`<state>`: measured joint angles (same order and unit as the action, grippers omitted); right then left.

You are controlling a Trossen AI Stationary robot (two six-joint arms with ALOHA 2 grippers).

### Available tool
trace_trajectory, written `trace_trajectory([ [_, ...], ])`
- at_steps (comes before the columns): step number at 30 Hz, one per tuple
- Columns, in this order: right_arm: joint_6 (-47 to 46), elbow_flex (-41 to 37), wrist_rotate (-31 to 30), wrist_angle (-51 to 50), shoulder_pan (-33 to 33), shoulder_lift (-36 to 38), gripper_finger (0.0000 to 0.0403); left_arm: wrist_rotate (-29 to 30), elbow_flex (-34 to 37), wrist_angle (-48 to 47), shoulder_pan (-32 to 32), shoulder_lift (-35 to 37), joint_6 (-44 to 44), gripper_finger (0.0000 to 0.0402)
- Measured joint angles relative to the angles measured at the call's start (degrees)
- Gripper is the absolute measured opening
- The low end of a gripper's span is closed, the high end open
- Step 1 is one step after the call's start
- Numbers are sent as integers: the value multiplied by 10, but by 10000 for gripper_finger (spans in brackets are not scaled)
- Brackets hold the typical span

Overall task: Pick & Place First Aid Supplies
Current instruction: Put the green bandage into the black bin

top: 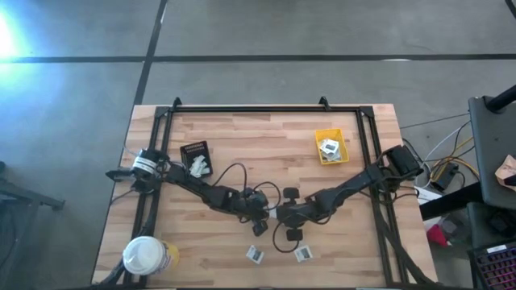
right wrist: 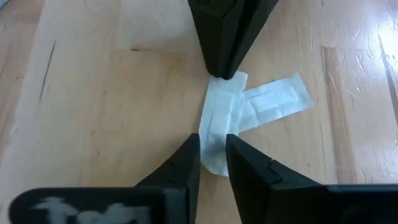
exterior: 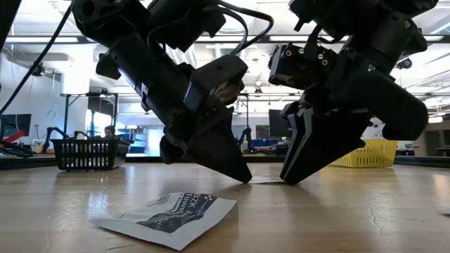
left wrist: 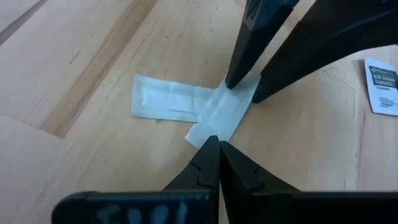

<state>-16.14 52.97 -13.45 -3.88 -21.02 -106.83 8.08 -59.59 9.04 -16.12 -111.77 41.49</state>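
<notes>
From above, the two strips (left wrist: pixel 211 106) at the table's middle are lost under the meeting grippers. The yellow bin's (top: pixel 331 146) contents are too small to make out. The white-lidded tub (top: pixel 147 256) is just above the bottom edge. Low down, the packet's (exterior: pixel 169 214) print is blurred, and the right gripper (exterior: pixel 292 179) hides its own strip.

Grey concrete floor (top: pixel 282 32) crossed by dark seams. Behind the light wooden bench (top: pixel 266 141): bright ceiling strip lights (exterior: pixel 260 39); on it, black wire basket (exterior: pixel 86 154).
</notes>
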Motion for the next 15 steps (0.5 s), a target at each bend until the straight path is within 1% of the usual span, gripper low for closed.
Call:
trace_trajectory([
  [4,-2,1,-2,-2,-1,0,52,0,0,0,2,0,0,9],
  [8,-1,1,-4,-4,-1,0,17,0,0,0,2,0,0,9],
  [15,-2,0,-4,-5,-1,0,8,-7,0,-2,2,3,-17,9],
])
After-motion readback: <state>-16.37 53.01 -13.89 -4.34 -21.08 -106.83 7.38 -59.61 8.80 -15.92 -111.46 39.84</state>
